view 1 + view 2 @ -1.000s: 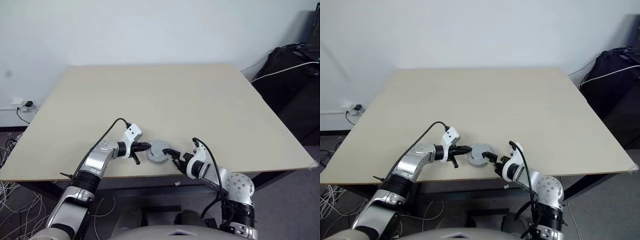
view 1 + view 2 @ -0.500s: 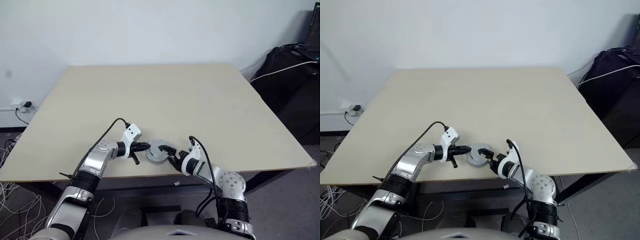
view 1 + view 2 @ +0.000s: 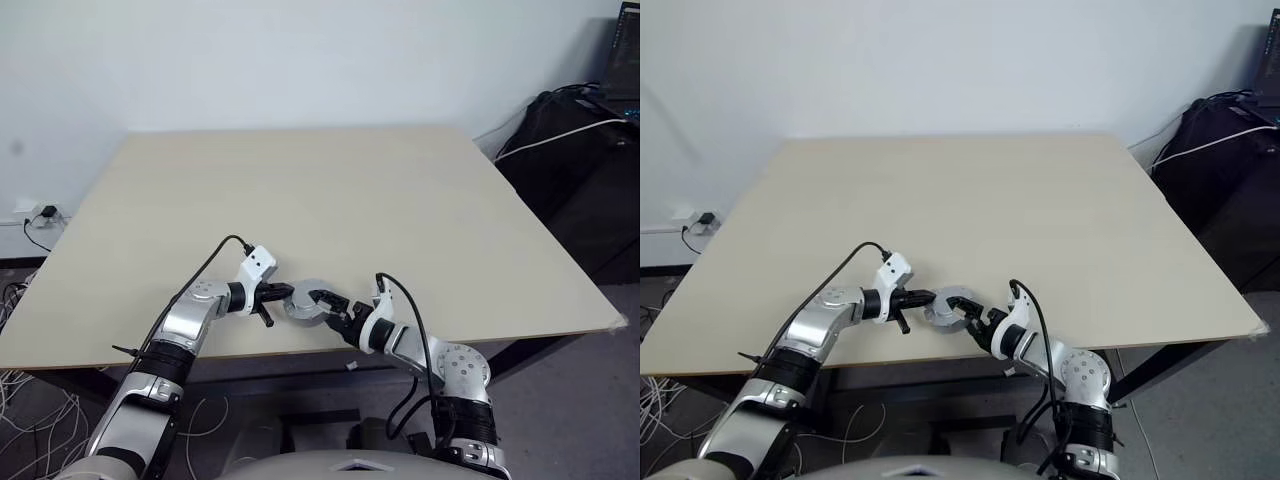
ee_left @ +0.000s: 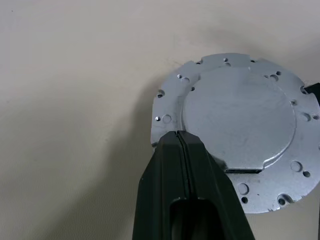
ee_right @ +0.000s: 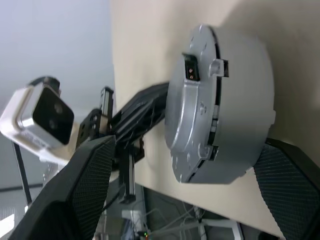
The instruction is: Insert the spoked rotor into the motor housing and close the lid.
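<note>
The lid (image 4: 240,120), a silver-grey disc with small holes around its rim, lies on top of a round silver-grey drum, the motor housing (image 5: 245,100), near the table's front edge. The spoked rotor is hidden. My left gripper (image 4: 178,135) is shut, and its tip rests against the lid's rim on the left side (image 3: 283,294). My right gripper (image 5: 195,150) is open and comes in from the right. One of its fingers (image 5: 95,190) stands on each side of the housing, with a gap showing on at least one side.
The beige table (image 3: 330,190) stretches away behind the motor. Its front edge (image 3: 300,350) runs just under both wrists. A black bag with cables (image 3: 570,130) stands off the table at the right.
My right wrist has turned, and its fingers now reach further around the housing. The left gripper has stayed at the lid's rim. The head view has shifted slightly.
</note>
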Controlling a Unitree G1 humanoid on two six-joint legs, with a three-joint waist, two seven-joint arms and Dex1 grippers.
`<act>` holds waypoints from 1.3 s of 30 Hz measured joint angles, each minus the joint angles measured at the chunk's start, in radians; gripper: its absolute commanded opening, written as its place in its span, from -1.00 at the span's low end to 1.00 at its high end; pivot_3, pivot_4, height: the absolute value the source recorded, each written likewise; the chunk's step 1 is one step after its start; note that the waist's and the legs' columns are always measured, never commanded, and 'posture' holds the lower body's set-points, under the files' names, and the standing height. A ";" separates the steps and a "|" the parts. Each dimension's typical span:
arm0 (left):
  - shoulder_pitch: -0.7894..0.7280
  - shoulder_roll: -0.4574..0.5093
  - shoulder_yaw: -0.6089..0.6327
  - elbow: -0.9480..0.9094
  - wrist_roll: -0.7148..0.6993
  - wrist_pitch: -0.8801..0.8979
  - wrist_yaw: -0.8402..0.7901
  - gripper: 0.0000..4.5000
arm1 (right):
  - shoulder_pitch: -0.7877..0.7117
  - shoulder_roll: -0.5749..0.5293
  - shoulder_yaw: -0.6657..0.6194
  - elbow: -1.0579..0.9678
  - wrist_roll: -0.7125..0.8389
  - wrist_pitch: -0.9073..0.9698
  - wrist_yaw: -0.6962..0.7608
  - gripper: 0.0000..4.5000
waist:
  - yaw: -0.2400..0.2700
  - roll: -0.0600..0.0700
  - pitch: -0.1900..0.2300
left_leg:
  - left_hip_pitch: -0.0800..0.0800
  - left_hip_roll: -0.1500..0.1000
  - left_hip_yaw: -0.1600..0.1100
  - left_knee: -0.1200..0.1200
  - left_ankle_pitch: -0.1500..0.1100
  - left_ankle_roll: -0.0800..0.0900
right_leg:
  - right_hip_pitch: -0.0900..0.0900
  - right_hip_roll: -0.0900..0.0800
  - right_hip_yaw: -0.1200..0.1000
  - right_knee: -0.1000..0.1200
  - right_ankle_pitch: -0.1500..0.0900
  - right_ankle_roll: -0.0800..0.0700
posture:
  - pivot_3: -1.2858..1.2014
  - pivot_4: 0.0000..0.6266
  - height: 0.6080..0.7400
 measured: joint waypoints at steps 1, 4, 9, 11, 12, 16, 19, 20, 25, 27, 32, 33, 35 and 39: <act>0.000 0.000 0.000 0.000 0.001 0.000 0.002 -1.00 | 0.003 0.000 0.003 0.000 0.000 0.003 0.000 0.59 | 0.000 0.000 0.000 | 0.000 0.000 0.000 0.000 0.000 0.000 | 0.000 0.000 0.000 0.000 0.000 0.000 | 0.03 -1.00 1.00; 0.000 0.004 0.001 0.000 0.001 0.000 0.005 -1.00 | 0.006 0.000 0.008 0.000 0.000 0.014 -0.003 0.16 | -0.001 0.000 0.000 | -0.001 0.000 0.000 -0.001 0.000 0.000 | -0.002 0.000 0.000 0.000 0.000 0.000 | 0.03 -1.00 1.00; -0.001 0.006 0.004 -0.001 -0.001 -0.004 0.005 -1.00 | 0.022 0.000 0.009 0.000 -0.003 0.016 -0.009 -0.45 | -0.001 0.000 0.000 | -0.003 0.000 0.001 -0.003 0.000 -0.001 | -0.005 0.000 0.001 0.000 0.000 -0.001 | 0.03 -1.00 1.00; -0.002 0.006 0.004 -0.001 -0.001 -0.004 0.005 -1.00 | 0.022 0.000 0.009 0.000 -0.003 0.016 -0.009 -0.46 | -0.001 0.000 0.000 | -0.003 0.000 0.001 -0.003 0.001 -0.001 | -0.006 0.000 0.001 0.001 0.000 -0.001 | 0.03 -1.00 1.00; -0.002 0.006 0.004 -0.001 -0.001 -0.004 0.005 -1.00 | 0.022 0.000 0.009 0.000 -0.003 0.015 -0.009 -0.46 | 0.000 0.000 0.000 | -0.003 0.000 0.001 -0.004 0.001 -0.002 | -0.006 0.000 0.001 0.001 0.000 -0.001 | 0.03 -1.00 1.00; -0.002 0.006 0.004 -0.001 -0.001 -0.004 0.005 -1.00 | 0.022 0.000 0.009 -0.001 -0.002 0.015 -0.012 -0.46 | 0.000 0.000 0.000 | -0.003 0.000 0.001 -0.004 0.001 -0.002 | -0.007 0.000 0.001 0.001 -0.001 -0.001 | 0.03 -1.00 1.00; -0.002 0.006 0.004 -0.001 -0.001 -0.004 0.005 -1.00 | 0.022 0.000 0.009 -0.004 0.004 0.014 -0.022 -0.46 | 0.000 0.000 0.000 | -0.003 0.000 0.001 -0.004 0.001 -0.002 | -0.007 0.000 0.001 0.001 -0.001 -0.001 | 0.03 -1.00 1.00; -0.002 0.006 0.004 -0.001 -0.001 -0.004 0.005 -1.00 | 0.022 0.000 0.009 -0.004 0.006 0.013 -0.025 -0.46 | 0.000 0.000 0.000 | -0.003 0.000 0.001 -0.004 0.001 -0.002 | -0.007 0.000 0.001 0.001 -0.001 -0.001 | 0.03 -1.00 1.00; -0.002 0.006 0.005 -0.001 0.000 -0.004 0.006 -1.00 | 0.027 0.000 0.009 -0.008 0.018 -0.005 -0.040 -0.46 | 0.000 0.000 0.000 | -0.003 0.000 0.001 -0.004 0.001 -0.002 | -0.007 0.000 0.001 0.001 -0.001 -0.001 | 0.03 -1.00 1.00; -0.002 0.006 0.005 -0.001 0.000 -0.004 0.007 -1.00 | 0.027 0.000 0.009 -0.012 0.021 -0.012 -0.046 -0.46 | 0.000 0.000 0.000 | -0.003 0.000 0.001 -0.004 0.001 -0.002 | -0.006 0.000 0.001 0.001 -0.001 -0.001 | 0.03 -1.00 1.00; 0.000 0.006 0.006 -0.001 0.000 -0.003 0.008 -1.00 | 0.028 0.000 0.009 -0.018 0.029 -0.031 -0.060 -0.46 | 0.000 0.000 0.000 | -0.003 -0.001 0.001 -0.004 0.001 -0.002 | -0.006 0.000 0.001 0.001 -0.001 -0.001 | 0.03 -1.00 1.00; 0.000 0.006 0.006 -0.001 0.000 -0.003 0.008 -1.00 | 0.028 0.000 0.009 -0.018 0.031 -0.033 -0.062 -0.46 | 0.000 0.000 0.000 | -0.003 -0.001 0.001 -0.004 0.001 -0.002 | -0.006 0.000 0.001 0.001 -0.001 -0.001 | 0.03 -1.00 1.00; 0.001 0.005 0.007 -0.001 0.000 -0.002 0.008 -1.00 | 0.028 0.000 0.009 -0.018 0.032 -0.035 -0.063 -0.46 | 0.000 0.000 0.000 | -0.003 -0.001 0.001 -0.004 0.001 -0.002 | -0.006 0.000 0.001 0.001 -0.001 -0.001 | 0.03 -1.00 1.00; 0.002 0.004 0.010 -0.001 -0.001 -0.001 0.008 -1.00 | 0.028 0.000 0.009 -0.018 0.032 -0.040 -0.064 -0.46 | 0.000 0.000 0.000 | -0.003 -0.001 0.001 -0.004 0.002 -0.002 | -0.006 0.000 0.001 0.001 -0.001 -0.001 | 0.03 -1.00 1.00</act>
